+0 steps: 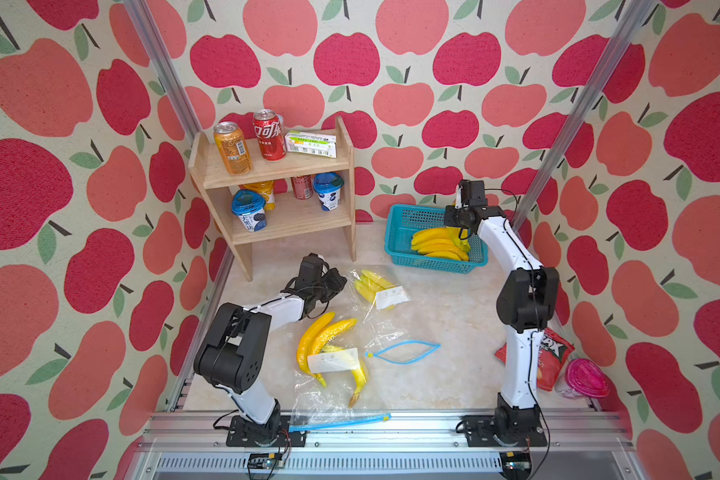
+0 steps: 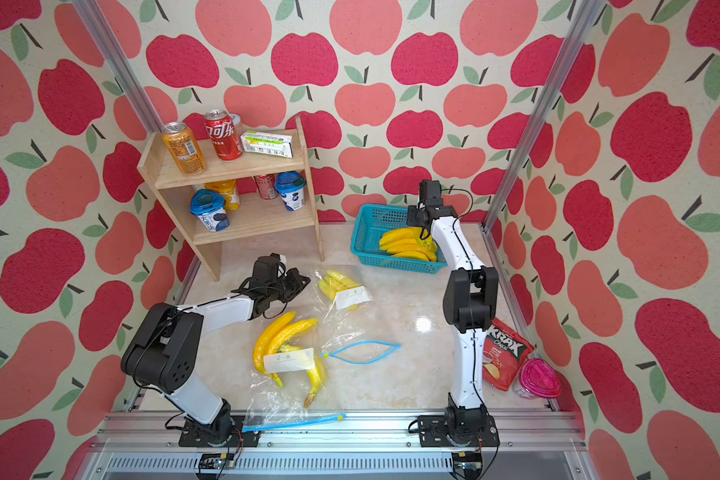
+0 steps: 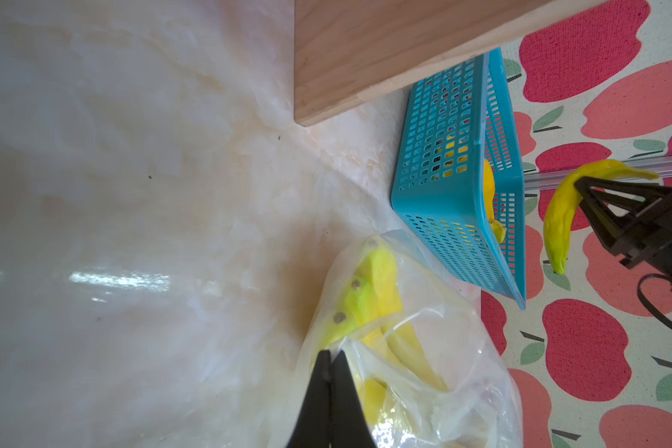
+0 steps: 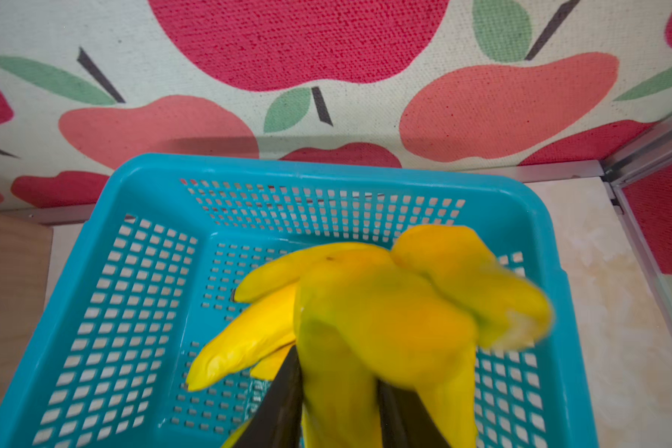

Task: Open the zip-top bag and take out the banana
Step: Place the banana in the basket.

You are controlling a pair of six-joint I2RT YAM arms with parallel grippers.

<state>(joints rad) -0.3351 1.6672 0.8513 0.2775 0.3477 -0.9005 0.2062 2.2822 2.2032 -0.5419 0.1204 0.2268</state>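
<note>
Over the teal basket (image 1: 430,262) at the far right of the desk (image 1: 454,324), the right pincer (image 4: 340,391) is clamped on a yellow banana (image 4: 385,310). The fruit hangs clear above the loose bananas (image 1: 437,246) lying in the basket.

Near the foot of the wooden shelf (image 1: 283,166), the left pincer (image 3: 328,355) is fully closed. Its black tips sit against the clear film of a small zip-top bag (image 1: 381,286), which lies on the desk with several bananas inside. Whether any film is pinched between the tips I cannot tell.

Between the two arms lies that bag's open mouth, its blue zip (image 1: 404,352) gaping in a loop. Nearer the front edge, a second bag (image 1: 329,399) holds a bunch of bananas (image 1: 321,336) under a white label.
</note>
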